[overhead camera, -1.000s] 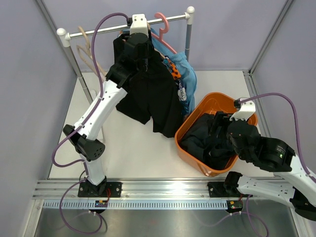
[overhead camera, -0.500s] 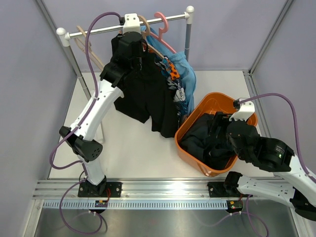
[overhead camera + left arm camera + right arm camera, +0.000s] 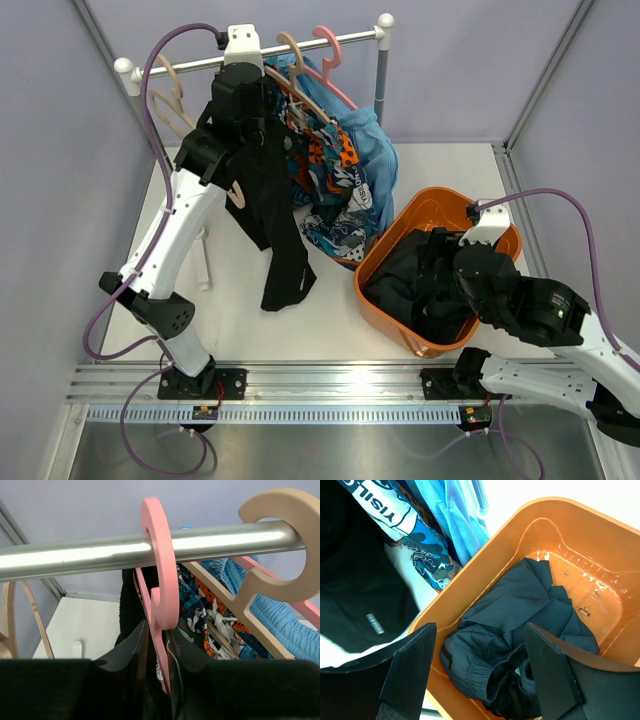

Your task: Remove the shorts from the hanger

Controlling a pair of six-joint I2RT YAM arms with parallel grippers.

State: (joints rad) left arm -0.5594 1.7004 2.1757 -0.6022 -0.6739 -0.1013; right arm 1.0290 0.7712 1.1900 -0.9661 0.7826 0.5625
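Observation:
My left gripper [image 3: 250, 125] is up at the rail [image 3: 200, 62] and nearly shut around a pink hanger, from which the black shorts [image 3: 278, 250] hang in a narrow bunch. In the left wrist view its fingers [image 3: 137, 640] are on either side of the pink hanger's neck [image 3: 160, 565]. The patterned shorts [image 3: 330, 190] hang on a wooden hanger [image 3: 260, 585], with the light blue shorts [image 3: 375, 150] beside them. The dark navy shorts [image 3: 520, 610] lie in the orange basket [image 3: 485, 545]. My right gripper [image 3: 480, 630] is open and empty just above them.
Empty wooden hangers [image 3: 170, 100] hang at the rail's left end. The rack's posts stand at left [image 3: 150, 130] and right [image 3: 383, 60]. The orange basket [image 3: 430, 200] sits at the right, close under the hanging shorts. Grey walls enclose the table.
My left gripper has moved left along the rail and up. The black shorts went from hanging spread to a narrow dangling bunch, uncovering the patterned shorts. The right arm has barely moved.

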